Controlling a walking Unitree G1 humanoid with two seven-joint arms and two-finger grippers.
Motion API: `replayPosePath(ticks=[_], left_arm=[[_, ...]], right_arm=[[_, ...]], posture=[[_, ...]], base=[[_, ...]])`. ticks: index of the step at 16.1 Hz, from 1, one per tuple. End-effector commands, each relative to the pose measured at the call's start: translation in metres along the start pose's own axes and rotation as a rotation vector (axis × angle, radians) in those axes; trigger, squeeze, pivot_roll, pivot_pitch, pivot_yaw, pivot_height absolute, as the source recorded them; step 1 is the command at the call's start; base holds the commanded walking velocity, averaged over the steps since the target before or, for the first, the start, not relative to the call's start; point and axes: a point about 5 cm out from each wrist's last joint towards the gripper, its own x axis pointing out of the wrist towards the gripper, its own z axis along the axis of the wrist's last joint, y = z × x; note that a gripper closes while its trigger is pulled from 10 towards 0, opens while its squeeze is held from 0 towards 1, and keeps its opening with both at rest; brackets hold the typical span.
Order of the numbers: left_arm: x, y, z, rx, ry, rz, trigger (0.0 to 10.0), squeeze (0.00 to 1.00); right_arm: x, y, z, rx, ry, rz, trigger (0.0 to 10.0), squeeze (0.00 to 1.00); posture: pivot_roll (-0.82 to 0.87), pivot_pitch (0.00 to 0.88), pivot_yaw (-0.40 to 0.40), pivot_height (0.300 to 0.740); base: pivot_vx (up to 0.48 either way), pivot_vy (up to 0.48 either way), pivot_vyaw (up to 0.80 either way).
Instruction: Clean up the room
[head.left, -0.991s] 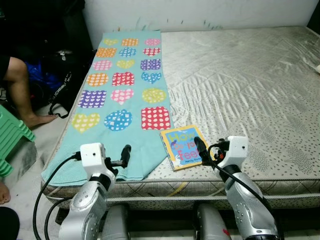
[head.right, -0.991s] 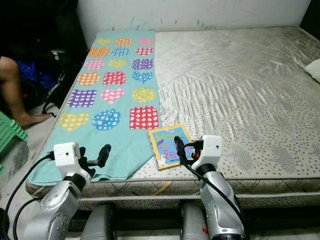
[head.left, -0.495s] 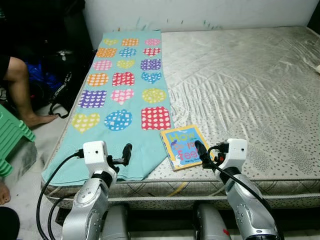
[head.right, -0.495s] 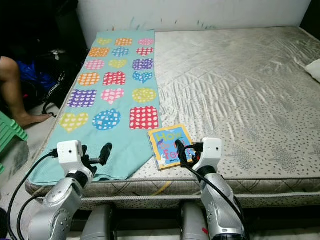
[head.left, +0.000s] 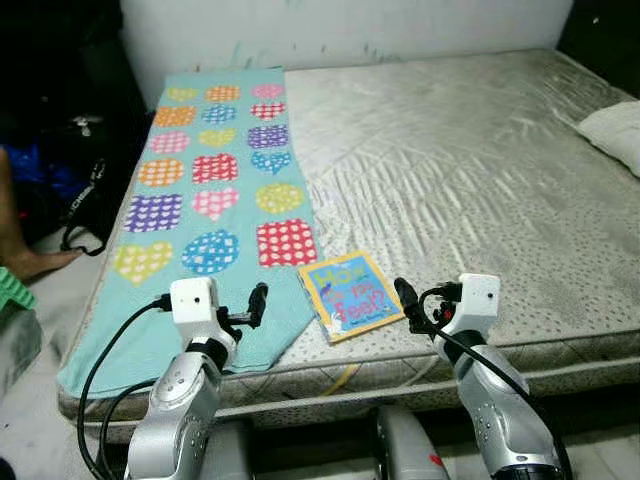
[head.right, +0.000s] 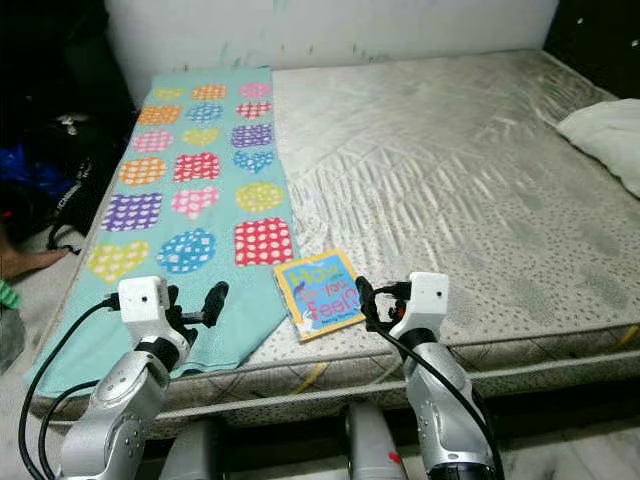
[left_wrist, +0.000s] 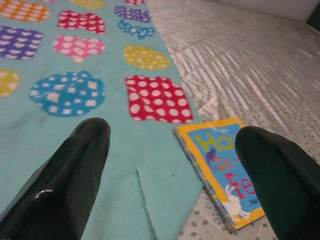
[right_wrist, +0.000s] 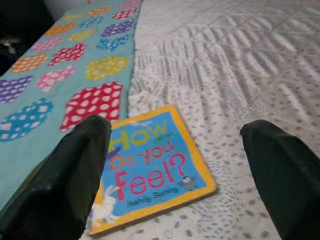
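The book (head.left: 349, 295) lies flat near the bed's (head.left: 560, 330) front edge, touching the blanket (head.left: 210, 205) (heart-patterned). The right claw (right_wrist: 185, 165) hovers spread just before it; the left claw (left_wrist: 175, 165) is spread over the blanket's corner. Bare mattress stretches right toward a pillow (head.right: 610, 135).

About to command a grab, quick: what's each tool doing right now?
Left tool: open, holding nothing, over the blanket at the mattress edge.
Right tool: open, holding nothing, just short of the book.

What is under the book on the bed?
The book lies flat, mostly on the bare mattress, its left edge partly on the heart-patterned blanket. Whatever is directly beneath its cover is hidden.
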Motion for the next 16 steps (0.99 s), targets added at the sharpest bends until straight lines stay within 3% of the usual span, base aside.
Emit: replayPosePath(ticks=[1, 4, 7, 11, 14, 16], left_arm=[[-0.001, 0.003, -0.001, 0.008, 0.002, 0.014, 10.0, 0.00], [0.000, 0.002, -0.003, 0.011, 0.003, 0.015, 10.0, 0.00], [0.000, 0.001, -0.003, 0.013, 0.003, 0.017, 10.0, 0.00], [-0.001, 0.000, -0.005, 0.009, 0.007, 0.014, 10.0, 0.00], [-0.003, -0.003, -0.008, -0.014, 0.028, 0.002, 10.0, 0.00], [-0.009, -0.003, -0.009, -0.020, 0.040, 0.004, 10.0, 0.00]], right_arm=[[0.001, 0.003, 0.000, -0.001, 0.005, 0.006, 10.0, 0.00], [0.002, 0.004, 0.000, -0.004, 0.007, 0.015, 10.0, 0.00], [0.003, 0.010, -0.002, -0.079, 0.020, 0.059, 10.0, 0.00], [0.003, 0.009, -0.005, -0.071, 0.053, 0.066, 10.0, 0.00], [0.011, 0.013, -0.009, -0.077, 0.115, 0.053, 10.0, 0.00], [0.020, 0.020, -0.013, -0.029, 0.137, 0.029, 10.0, 0.00]], posture=[[-0.06, 0.000, 0.053, 0.590], [-0.06, 0.000, 0.052, 0.590], [-0.06, 0.000, 0.048, 0.590], [-0.06, 0.000, 0.041, 0.590], [-0.05, 0.000, 0.034, 0.590], [-0.02, 0.000, 0.029, 0.590]], base=[[0.000, 0.000, 0.00], [0.000, 0.000, 0.00], [0.000, 0.000, 0.71], [0.000, 0.000, 0.80], [0.000, 0.000, 0.00], [0.000, 0.000, 0.00]])
